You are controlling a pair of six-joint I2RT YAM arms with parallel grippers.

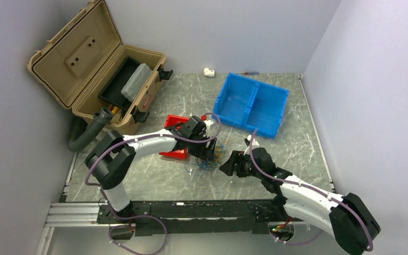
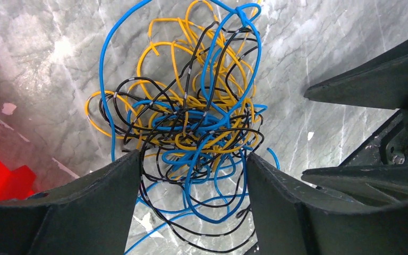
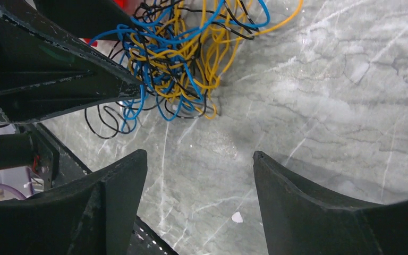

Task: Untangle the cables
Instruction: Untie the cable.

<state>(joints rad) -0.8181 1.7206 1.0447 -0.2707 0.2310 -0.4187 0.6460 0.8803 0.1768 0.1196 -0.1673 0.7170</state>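
The cables (image 1: 211, 158) are a fist-sized tangle of yellow, blue and black wires on the marble table top, between the two arms. In the left wrist view the cables (image 2: 191, 119) fill the middle of the frame. My left gripper (image 2: 191, 159) stands open over their near edge, and loose blue and black loops lie between its fingers (image 2: 101, 207) without being pinched. My right gripper (image 3: 199, 156) is open over bare table just short of the cables (image 3: 175, 58), with nothing between its fingers. In the top view the left gripper (image 1: 208, 150) is over the tangle and the right gripper (image 1: 226, 167) is beside it.
An open tan toolbox (image 1: 98, 69) stands at the back left, with a grey hose (image 1: 87, 133) beside it. A blue two-compartment bin (image 1: 252, 103) sits at the back right. A red open bin lies under the left arm. A white fitting (image 1: 209, 71) and a screwdriver (image 1: 249, 73) lie by the far wall.
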